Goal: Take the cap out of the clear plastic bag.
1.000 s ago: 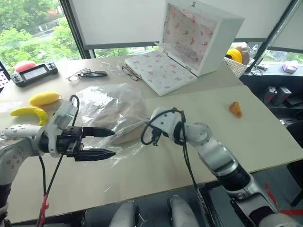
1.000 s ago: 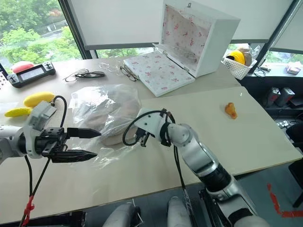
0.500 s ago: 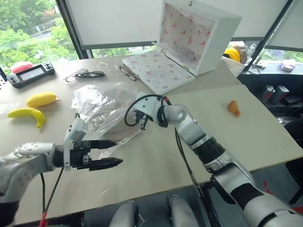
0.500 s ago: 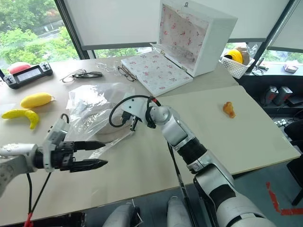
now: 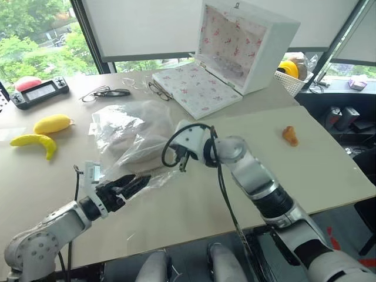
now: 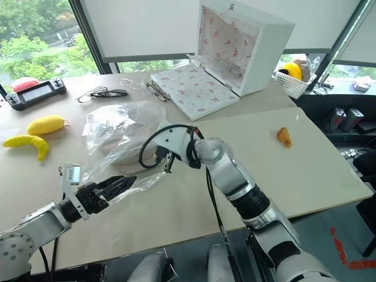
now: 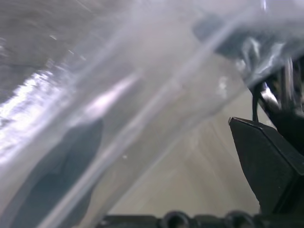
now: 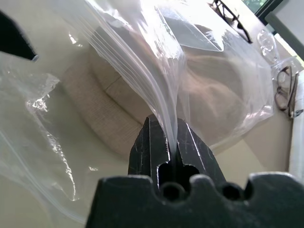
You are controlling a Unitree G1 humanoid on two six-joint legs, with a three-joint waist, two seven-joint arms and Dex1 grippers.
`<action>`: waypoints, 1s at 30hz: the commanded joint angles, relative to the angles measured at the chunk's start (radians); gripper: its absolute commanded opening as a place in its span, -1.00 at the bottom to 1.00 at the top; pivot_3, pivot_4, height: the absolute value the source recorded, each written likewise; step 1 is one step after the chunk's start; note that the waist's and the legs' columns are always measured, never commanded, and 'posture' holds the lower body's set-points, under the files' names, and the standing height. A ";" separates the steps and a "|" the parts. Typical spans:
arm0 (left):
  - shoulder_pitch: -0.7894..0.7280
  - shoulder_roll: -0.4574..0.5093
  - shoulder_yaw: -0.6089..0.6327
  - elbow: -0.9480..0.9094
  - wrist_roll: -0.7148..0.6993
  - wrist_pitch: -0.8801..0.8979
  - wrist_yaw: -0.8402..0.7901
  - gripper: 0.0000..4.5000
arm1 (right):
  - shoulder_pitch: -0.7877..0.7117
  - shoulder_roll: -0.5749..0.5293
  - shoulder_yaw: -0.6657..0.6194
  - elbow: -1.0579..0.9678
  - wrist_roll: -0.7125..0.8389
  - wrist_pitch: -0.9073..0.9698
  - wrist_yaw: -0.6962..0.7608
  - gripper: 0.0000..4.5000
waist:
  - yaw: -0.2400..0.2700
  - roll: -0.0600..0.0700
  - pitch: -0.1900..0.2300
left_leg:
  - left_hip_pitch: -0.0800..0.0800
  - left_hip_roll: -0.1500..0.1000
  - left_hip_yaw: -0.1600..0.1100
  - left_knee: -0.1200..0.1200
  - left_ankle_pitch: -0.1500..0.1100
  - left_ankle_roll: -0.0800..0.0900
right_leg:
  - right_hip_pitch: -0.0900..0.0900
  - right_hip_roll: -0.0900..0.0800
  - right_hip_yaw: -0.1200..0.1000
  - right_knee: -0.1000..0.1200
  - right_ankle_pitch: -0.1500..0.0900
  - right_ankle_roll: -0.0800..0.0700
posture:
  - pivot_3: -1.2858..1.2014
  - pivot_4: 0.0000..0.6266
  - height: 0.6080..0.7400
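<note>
My right gripper (image 8: 173, 137) is pinched shut on a fold of the clear plastic bag (image 5: 126, 126), lifting the film so the bag's mouth stands up off the table (image 5: 329, 170) for the other arm to reach in. My left gripper (image 5: 132, 185) has its fingers spread and holds nothing, its tips at the bag's near, loose edge. The beige cap (image 5: 141, 153) lies inside the bag on the table, at about one o'clock from the left gripper and nine o'clock from the right.
</note>
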 commanded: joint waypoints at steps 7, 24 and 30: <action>-0.040 -0.103 -0.032 0.064 -0.032 0.004 0.411 1.00 | -0.151 0.077 -0.050 0.117 -0.021 -0.045 -0.065 -0.99 | 0.004 0.000 0.000 | 0.001 0.000 0.001 0.000 0.000 -0.001 | 0.001 0.000 0.000 0.000 0.000 0.000 | 0.03 -0.52 1.00; -0.359 -0.390 -0.017 0.309 0.000 -0.244 0.675 1.00 | -0.045 0.039 0.015 -0.044 -0.033 0.006 -0.010 -0.99 | 0.029 0.002 -0.003 | 0.004 -0.002 0.001 0.000 0.000 -0.001 | 0.005 0.000 -0.001 -0.002 0.000 -0.001 | 0.03 -0.52 1.00; -0.347 -0.393 -0.058 0.286 0.000 -0.218 0.683 1.00 | -0.040 0.038 0.012 -0.052 -0.035 0.026 -0.024 -0.99 | 0.029 0.002 -0.003 | 0.004 -0.002 0.001 0.000 0.000 -0.001 | 0.005 0.000 -0.001 -0.003 0.000 0.000 | 0.03 -0.52 1.00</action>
